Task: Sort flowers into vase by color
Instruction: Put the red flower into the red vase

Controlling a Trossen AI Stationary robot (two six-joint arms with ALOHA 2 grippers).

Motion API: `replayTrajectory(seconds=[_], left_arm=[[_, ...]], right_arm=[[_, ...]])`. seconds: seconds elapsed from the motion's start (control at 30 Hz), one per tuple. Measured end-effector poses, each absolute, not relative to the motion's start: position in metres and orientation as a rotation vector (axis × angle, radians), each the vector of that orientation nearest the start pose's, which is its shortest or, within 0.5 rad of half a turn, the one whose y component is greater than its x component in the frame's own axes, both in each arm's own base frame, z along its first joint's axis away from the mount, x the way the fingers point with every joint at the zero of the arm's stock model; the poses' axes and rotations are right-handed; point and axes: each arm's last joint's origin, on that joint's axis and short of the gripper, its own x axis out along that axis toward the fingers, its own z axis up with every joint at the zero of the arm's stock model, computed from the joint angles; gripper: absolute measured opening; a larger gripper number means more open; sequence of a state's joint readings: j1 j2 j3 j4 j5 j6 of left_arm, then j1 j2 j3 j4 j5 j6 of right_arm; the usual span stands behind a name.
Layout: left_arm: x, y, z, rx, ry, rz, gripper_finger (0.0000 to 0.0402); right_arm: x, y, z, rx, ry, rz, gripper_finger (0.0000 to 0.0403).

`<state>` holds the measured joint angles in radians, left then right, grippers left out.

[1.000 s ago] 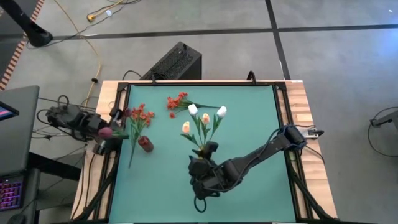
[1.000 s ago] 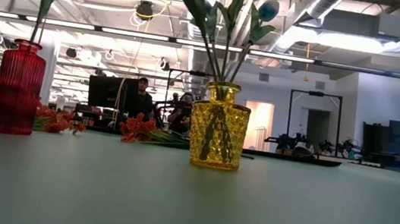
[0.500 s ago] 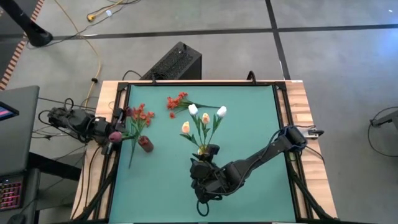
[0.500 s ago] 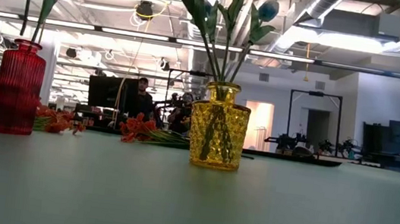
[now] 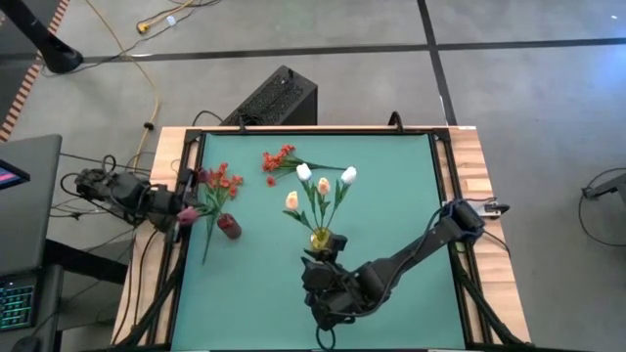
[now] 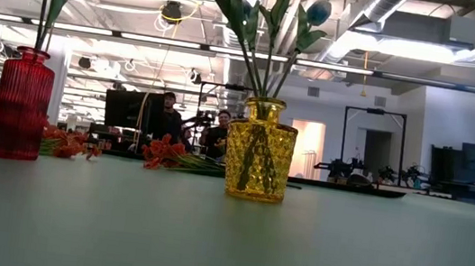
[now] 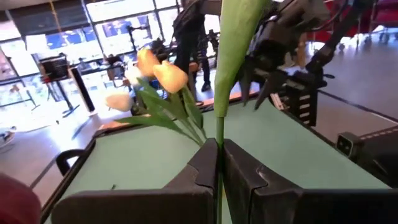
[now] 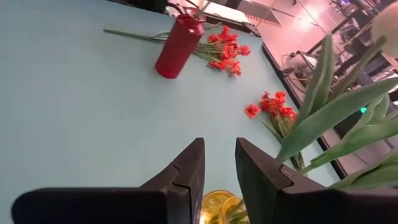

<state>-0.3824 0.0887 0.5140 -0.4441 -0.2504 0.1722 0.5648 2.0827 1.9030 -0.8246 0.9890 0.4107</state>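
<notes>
While the left gripper [image 7: 217, 163] pinches a light, bendy maroon flower [image 5: 184, 214] mid-stem by the red vase [image 5: 229, 226], right gripper [image 8: 219, 163] jaws hang slightly parted, empty.

1. We see the teal table [image 5: 391, 196] framed in wood, with both arms reaching over it.
2. The left gripper [image 5: 181, 213] sits at the table's left edge, and a pink-maroon bud [image 5: 185, 215] shows at its tip.
3. Just beside it stands the red vase [image 5: 229, 226], with a red-orange cluster [image 5: 221, 182] lying behind it.
4. A second red-orange cluster [image 5: 280, 159] lies farther back, near the middle.
5. The yellow vase [image 5: 320, 238] holds white and peach tulips [image 5: 321, 186].
6. The right gripper [image 5: 332, 246] is just beside the yellow vase on its near side; its fingers stand slightly parted.
</notes>
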Motion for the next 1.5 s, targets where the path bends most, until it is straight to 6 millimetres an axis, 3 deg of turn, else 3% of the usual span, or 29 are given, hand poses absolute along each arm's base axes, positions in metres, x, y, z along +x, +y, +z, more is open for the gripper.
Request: replayTrajectory(seconds=[0.4,0.77,0.97,1.33,1.5], left_arm=[[0.051,-0.012,0.275,0.127,0.054,-0.108,0.0000],[0.068,-0.015,0.245,-0.010,0.089,0.037,0.0000],[0.069,-0.013,0.241,-0.109,0.106,0.114,0.0002],[0.060,-0.012,0.249,-0.271,0.175,0.049,0.0082],[0.055,-0.013,0.255,-0.368,0.214,-0.062,0.0111]], right_arm=[[0.384,0.228,0.278,-0.323,0.610,-0.496,0.0115],[0.377,0.228,0.286,-0.284,0.599,-0.506,0.0100],[0.373,0.232,0.289,-0.278,0.592,-0.491,0.0097],[0.370,0.227,0.291,-0.284,0.609,-0.508,0.0097],[0.359,0.210,0.296,-0.285,0.684,-0.565,0.0097]])
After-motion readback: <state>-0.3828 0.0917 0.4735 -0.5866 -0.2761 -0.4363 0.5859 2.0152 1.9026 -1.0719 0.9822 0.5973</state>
